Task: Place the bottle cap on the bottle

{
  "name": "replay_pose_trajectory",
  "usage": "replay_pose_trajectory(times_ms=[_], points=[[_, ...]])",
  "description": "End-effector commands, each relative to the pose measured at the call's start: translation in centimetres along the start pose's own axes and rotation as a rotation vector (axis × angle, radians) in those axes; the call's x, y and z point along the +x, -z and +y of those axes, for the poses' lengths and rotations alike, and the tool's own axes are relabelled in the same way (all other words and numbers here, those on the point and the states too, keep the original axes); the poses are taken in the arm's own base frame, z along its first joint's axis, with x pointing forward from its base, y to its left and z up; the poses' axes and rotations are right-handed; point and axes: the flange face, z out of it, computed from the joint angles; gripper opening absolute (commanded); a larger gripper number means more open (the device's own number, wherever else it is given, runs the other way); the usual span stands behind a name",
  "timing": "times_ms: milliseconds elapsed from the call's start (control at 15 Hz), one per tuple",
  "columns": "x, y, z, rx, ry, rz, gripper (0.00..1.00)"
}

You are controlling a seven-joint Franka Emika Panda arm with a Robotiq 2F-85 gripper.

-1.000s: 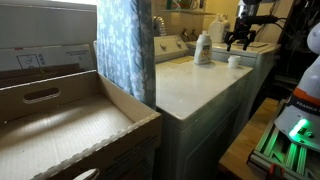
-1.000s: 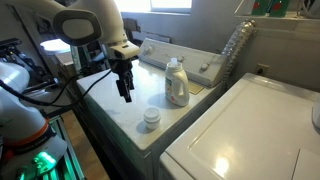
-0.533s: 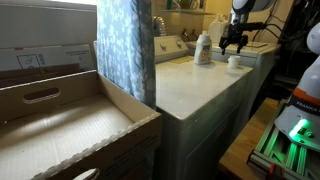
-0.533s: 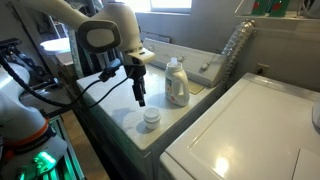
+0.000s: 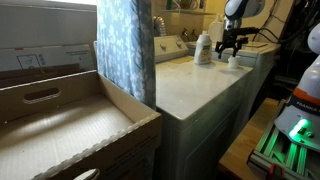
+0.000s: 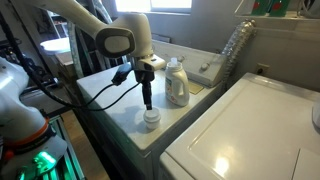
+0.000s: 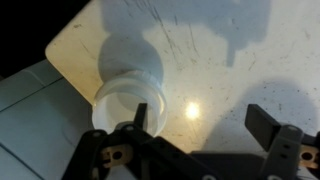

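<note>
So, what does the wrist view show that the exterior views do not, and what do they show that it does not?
Only the wrist view: the small white round plastic cap seen from above, off to one side by one finger, not centred between the open jaws; also fine scratches on the white machine top.
Only the exterior views: the white plastic bottle with the yellowish-green label, upright beside the cap, and the robot arm.
Both: the cap, the gripper above it, the white top.
</note>
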Motion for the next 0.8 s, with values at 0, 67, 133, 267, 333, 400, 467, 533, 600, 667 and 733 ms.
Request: replay_pose_trajectory(times_ms=[0,67,133,267,333,400,467,533,600,667,733], points=[[0.2,-0.9,-1.5,0.027,0.033,-0.034,1.00],[0.1,-1.1,-2.0,0.033,0.037,-0.043,1.00],[0.1,-1.2,-2.5,0.040,0.041,-0.051,1.00],[-0.2,-1.5,-3.5,0.057,0.055,-0.064,1.00],[-0.2,-1.6,-3.9,0.062,0.061,-0.067,1.00],[-0.2,-1.4,-4.4,0.061,0.072,-0.061,1.00],[-0.3,-1.3,-4.9,0.062,0.080,-0.058,1.00],[-0.3,-0.9,-5.5,0.063,0.093,-0.050,1.00],[-0.2,-0.6,-6.0,0.061,0.101,-0.041,1.00],[-0.1,-0.4,-6.5,0.050,0.109,-0.036,0.75],[0.0,-0.2,-7.0,0.040,0.116,-0.029,0.73]])
